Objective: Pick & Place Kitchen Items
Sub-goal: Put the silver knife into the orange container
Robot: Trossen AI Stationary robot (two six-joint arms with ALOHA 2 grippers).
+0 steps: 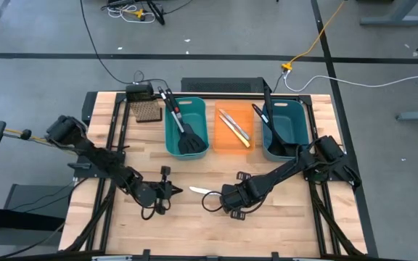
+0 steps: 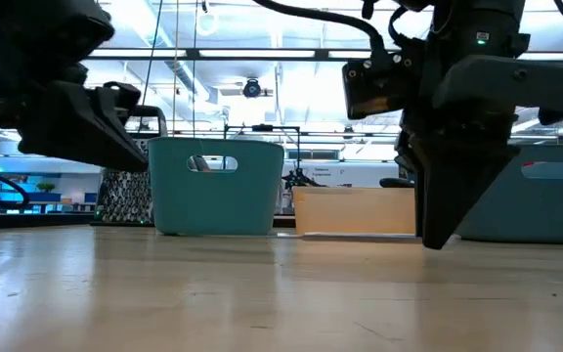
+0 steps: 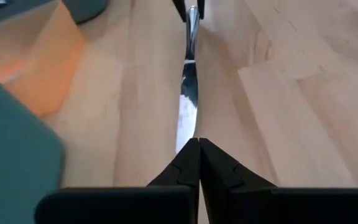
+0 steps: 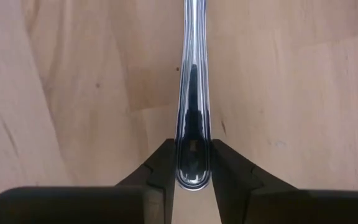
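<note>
Two grippers are at one silver table knife [image 1: 203, 191] on the bare wooden table [image 1: 281, 225].

Your right gripper [image 4: 193, 163] is pinching the rounded handle end between its jaws, while the left gripper [image 3: 198, 144] is sitting with jaws pressed together, the blade tip just ahead of them, possibly touching, though that is hard to judge. You're best lifting with the right alone, keeping the knife level, and drawing the left back so it isn't snagging the blade.

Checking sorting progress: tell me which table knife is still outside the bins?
The silver knife on the bare tabletop between both grippers; the other two lie in the orange bin.
</note>
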